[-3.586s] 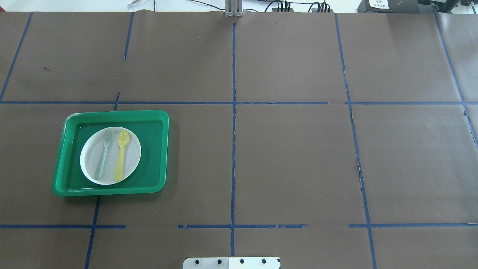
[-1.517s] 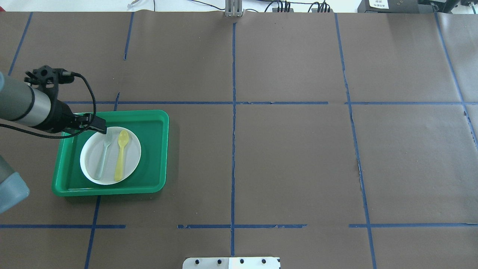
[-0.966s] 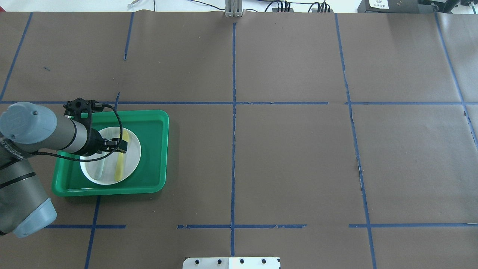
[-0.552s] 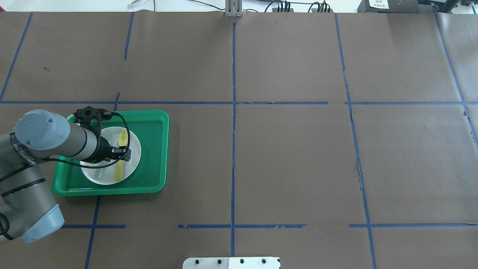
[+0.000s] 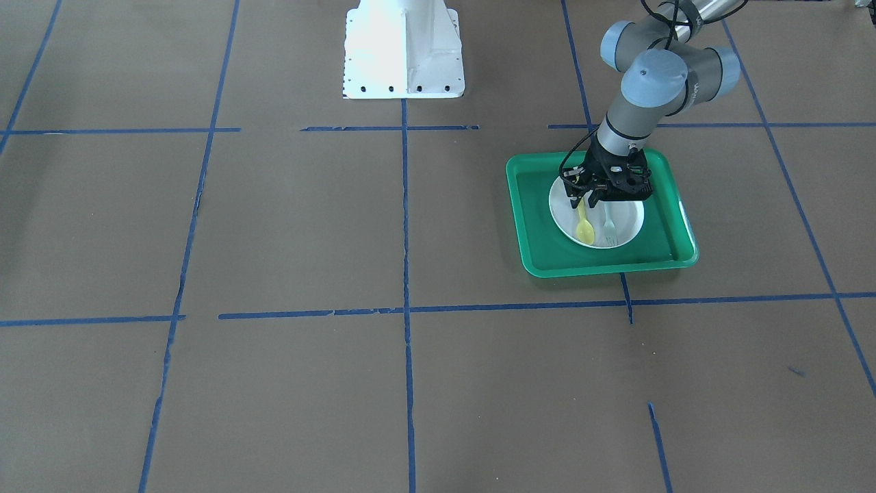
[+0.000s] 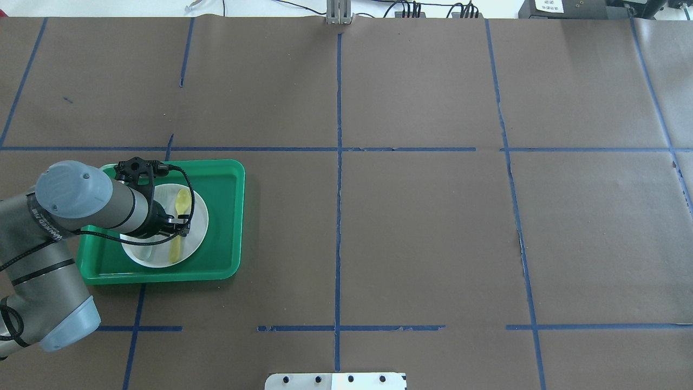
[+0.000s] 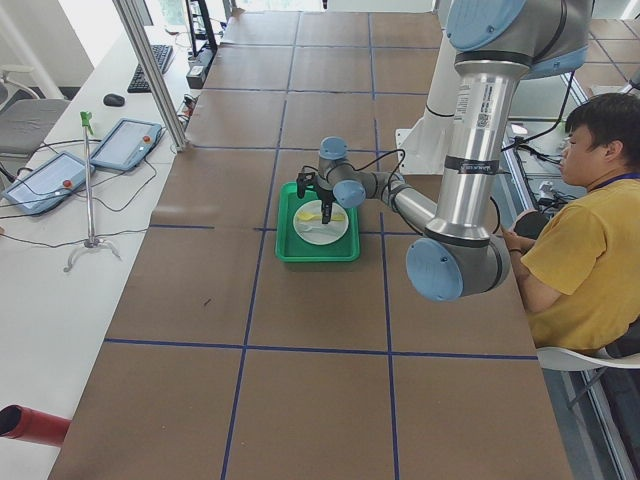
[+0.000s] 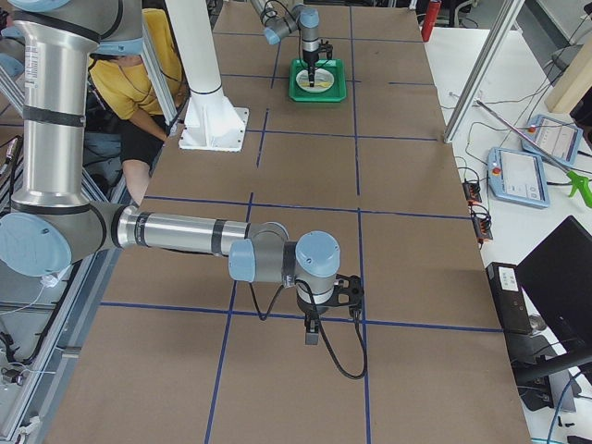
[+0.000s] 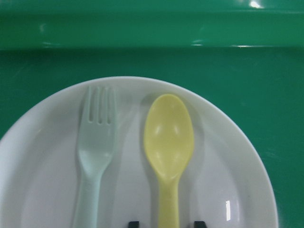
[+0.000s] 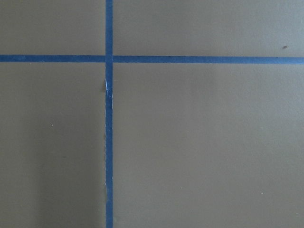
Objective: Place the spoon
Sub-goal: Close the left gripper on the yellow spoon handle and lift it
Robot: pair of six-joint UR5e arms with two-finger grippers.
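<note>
The yellow spoon [image 6: 182, 203] lies on a white plate [image 6: 198, 227] in a green tray [image 6: 223, 216], bowl towards the far side. It also shows in the front view [image 5: 584, 231] and the left wrist view [image 9: 168, 137]. My left gripper [image 6: 182, 231] is low over the plate. In the left wrist view [image 9: 166, 223] its fingertips [image 9: 133, 223] stand open on either side of the spoon's handle. My right gripper [image 8: 312, 335] hangs over bare table far from the tray, and I cannot tell whether it is open or shut.
A pale grey-green fork [image 9: 97, 137] lies on the plate beside the spoon, on its left in the wrist view. The tray's raised rim [image 5: 534, 263] surrounds the plate. The robot's white base [image 5: 404, 51] stands at the table's near edge. An operator [image 7: 590, 230] sits beside it.
My left arm has come in from the left, swung over the tray and lowered its gripper to the spoon's handle. The plate has shifted slightly to the right.
</note>
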